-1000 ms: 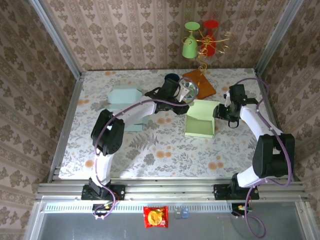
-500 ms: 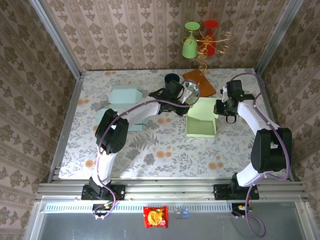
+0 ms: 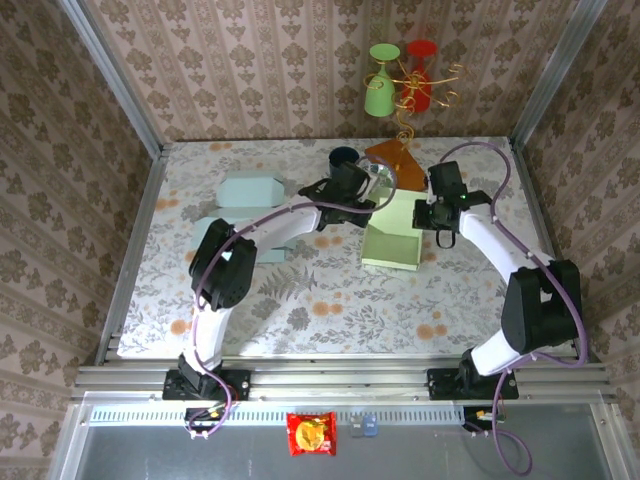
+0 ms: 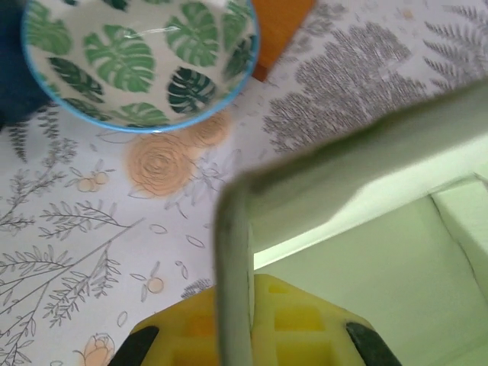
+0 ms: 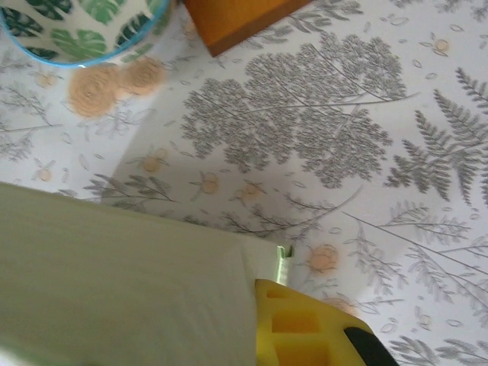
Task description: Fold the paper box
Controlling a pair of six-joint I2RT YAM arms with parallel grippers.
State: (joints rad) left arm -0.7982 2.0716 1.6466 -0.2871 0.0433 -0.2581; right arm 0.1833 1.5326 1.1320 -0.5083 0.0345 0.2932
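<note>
Left hand [image 3: 372, 198] straddles paper box [image 3: 395, 245] wall, right hand [image 3: 432, 215] at flap; both are closed on the box. I'd brace wall and fold the flap inward slowly.

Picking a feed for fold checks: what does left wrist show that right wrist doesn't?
Left wrist: the paper box interior, its wall edge-on between two yellow fingers, and a dark blue object beside the bowl.
Right wrist: a flat outer panel of the box down to its corner, one yellow finger beside it, and a broad stretch of fern-print tablecloth.
Both: the leaf-pattern bowl, a corner of the orange board, the box and the cloth.
</note>
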